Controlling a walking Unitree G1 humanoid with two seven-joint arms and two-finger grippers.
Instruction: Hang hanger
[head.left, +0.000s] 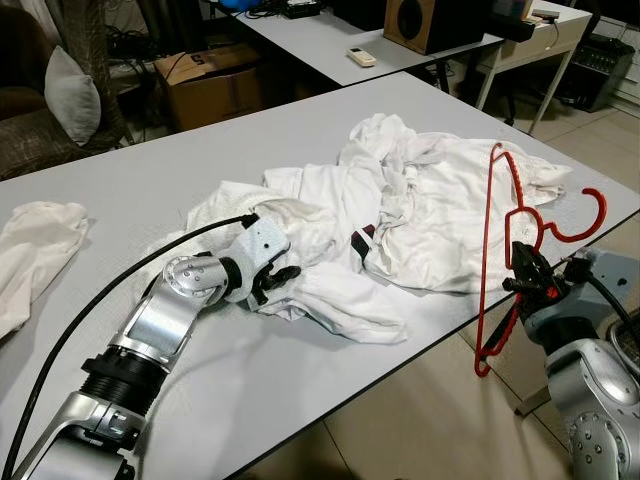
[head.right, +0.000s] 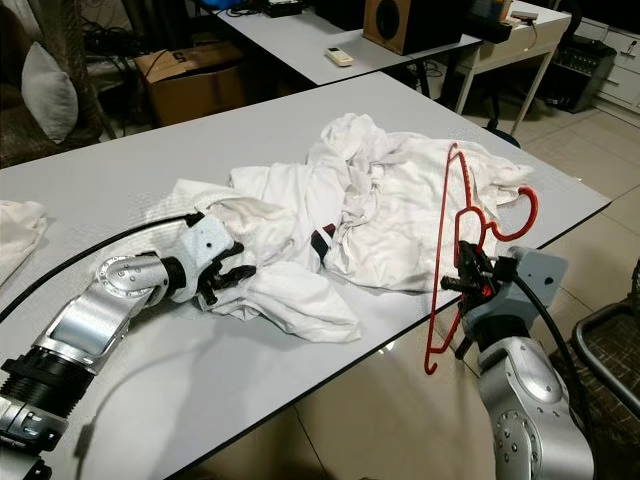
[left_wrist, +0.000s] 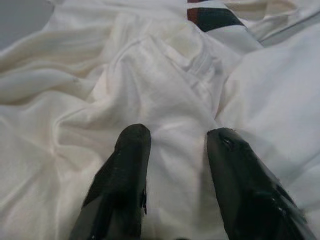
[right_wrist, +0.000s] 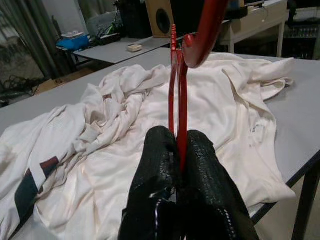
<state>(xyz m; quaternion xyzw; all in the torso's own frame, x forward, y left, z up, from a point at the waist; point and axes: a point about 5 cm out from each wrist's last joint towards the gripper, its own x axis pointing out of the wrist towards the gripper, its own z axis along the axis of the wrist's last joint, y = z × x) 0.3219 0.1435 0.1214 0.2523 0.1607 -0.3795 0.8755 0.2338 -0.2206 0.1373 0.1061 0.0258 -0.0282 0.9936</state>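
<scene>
While a white shirt (head.left: 400, 220) sprawls over the grey table (head.left: 130, 190), the left gripper (left_wrist: 172, 150) rests spread on its cloth; the right gripper (right_wrist: 181, 150) pinches the red hanger (head.left: 500, 240) upright beyond the edge. A shirt label (head.left: 362, 243) looks unreadable.

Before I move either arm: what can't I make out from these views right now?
- White garment: crumpled heap; neck opening not identifiable in the eye views.
- Left gripper: fingers open on the cloth; whether any fold is pinched is hidden beneath them.
- Red hanger, held by the right gripper: hook cut off by the right wrist view's upper edge.
- Second white cloth: cut by the left eye view's left edge.
</scene>
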